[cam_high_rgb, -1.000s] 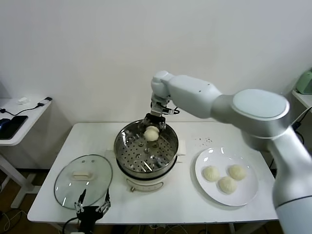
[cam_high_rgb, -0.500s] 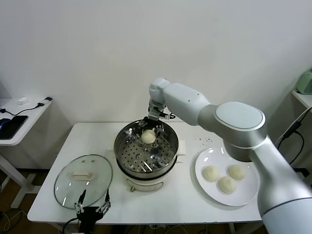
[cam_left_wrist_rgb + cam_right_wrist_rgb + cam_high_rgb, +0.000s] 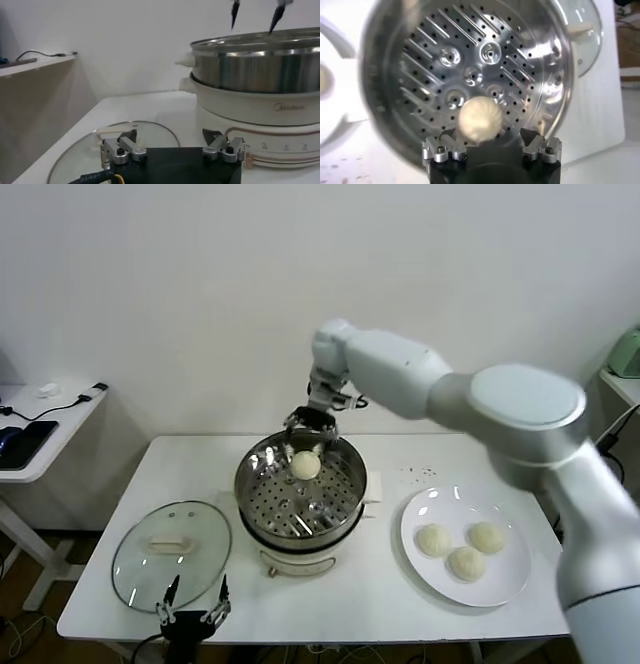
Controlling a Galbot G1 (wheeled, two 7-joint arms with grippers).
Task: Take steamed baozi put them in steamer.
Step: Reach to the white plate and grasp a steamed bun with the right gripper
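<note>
Head view is showing the right pincer (image 3: 309, 422) hovering over the far rim of the steamer (image 3: 300, 489), its fingers standing wide with nothing between them. One baozi (image 3: 306, 465) is sitting on the perforated tray, just below and slightly nearer than the open fingertips, so that bun is lying apart from the pincer rather than in its grip. Three more baozi (image 3: 465, 563) are waiting on the white plate (image 3: 416, 534) at the right of the tabletop (image 3: 400, 609), well apart from the steamer. Being round, the buns are offering no long axis to line up with. The plate is lying on the right arm's side, so that arm is the nearer one for the next pick, in my judgement. The left pincer (image 3: 192, 614) is idling at the near edge of the tabletop, beside the glass lid (image 3: 172, 554).

Left wrist view is showing the left pincer (image 3: 172, 150) spread wide and empty, low by the lid (image 3: 90, 150), with the steamer (image 3: 255, 65) rising just beyond.

Right wrist view is looking straight down into the steamer (image 3: 470, 75): the placed baozi (image 3: 480, 120) is resting on the tray between and below the parted fingers (image 3: 542, 149), touching neither.
</note>
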